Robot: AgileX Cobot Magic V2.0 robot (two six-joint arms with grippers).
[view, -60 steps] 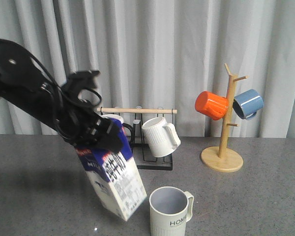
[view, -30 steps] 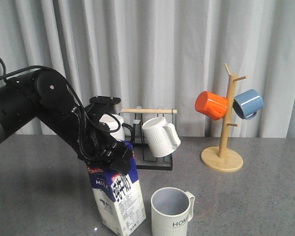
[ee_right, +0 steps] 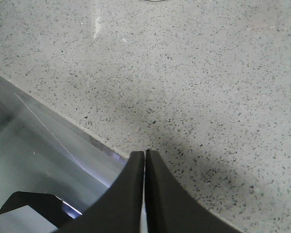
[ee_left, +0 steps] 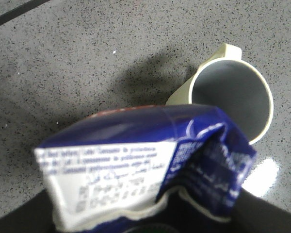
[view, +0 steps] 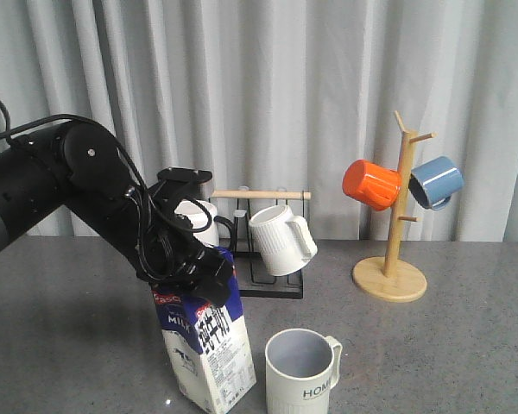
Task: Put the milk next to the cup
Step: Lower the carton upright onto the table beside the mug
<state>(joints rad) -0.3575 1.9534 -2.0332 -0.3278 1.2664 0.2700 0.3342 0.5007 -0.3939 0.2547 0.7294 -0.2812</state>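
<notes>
Your left gripper point(view: 194, 267) is closed tight on the top of the milk point(view: 209, 345). The milk stands just beside the cup point(view: 300, 373), leaning a little. You only need to let go; your right gripper point(ee_right: 145, 162) is closed and empty.

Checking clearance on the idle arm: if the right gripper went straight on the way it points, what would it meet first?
Probably the bare table top. The right gripper has its fingers pressed together and aims down at speckled grey surface with nothing between; how far off is unclear.
</notes>
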